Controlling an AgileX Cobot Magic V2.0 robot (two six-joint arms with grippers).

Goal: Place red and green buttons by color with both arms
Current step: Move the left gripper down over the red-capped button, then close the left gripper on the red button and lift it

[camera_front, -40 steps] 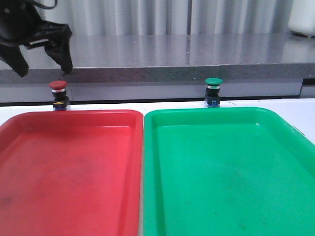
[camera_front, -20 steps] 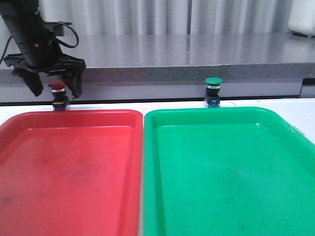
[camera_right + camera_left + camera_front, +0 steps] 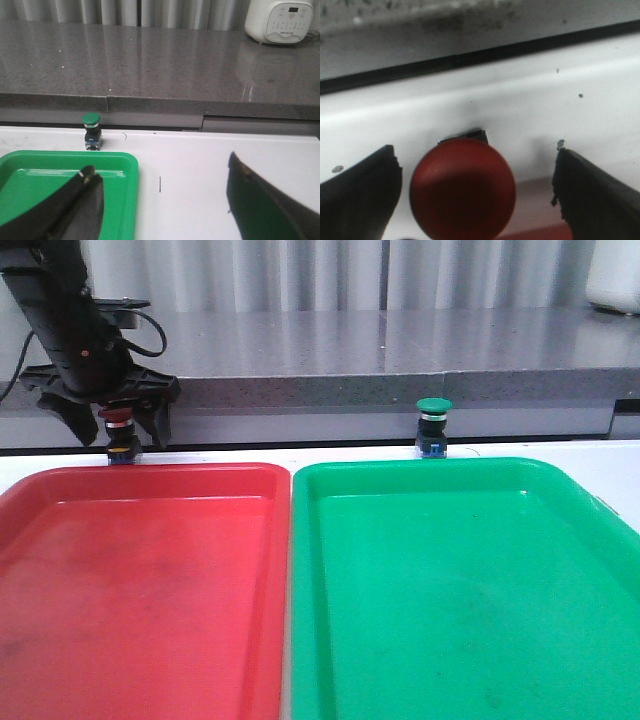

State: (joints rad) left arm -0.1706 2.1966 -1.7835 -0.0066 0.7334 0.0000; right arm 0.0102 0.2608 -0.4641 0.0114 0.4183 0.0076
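Note:
The red button [image 3: 119,433] stands on the white table just behind the red tray [image 3: 140,580]. My left gripper [image 3: 113,428] is open and lowered around it, one finger on each side. In the left wrist view the red cap [image 3: 462,189] sits between the fingers [image 3: 360,192] with gaps on both sides. The green button [image 3: 433,427] stands behind the green tray [image 3: 460,590]; the right wrist view shows it [image 3: 92,131] far ahead of my open right gripper [image 3: 160,175], which holds nothing. The right arm is out of the front view.
A grey stone counter [image 3: 380,350] runs along the back of the table. A white appliance [image 3: 280,21] stands on it at the far right. The two trays lie side by side, nearly touching.
My left gripper has come down from above and left of the red button until its open fingers straddle it. Both buttons have stayed put.

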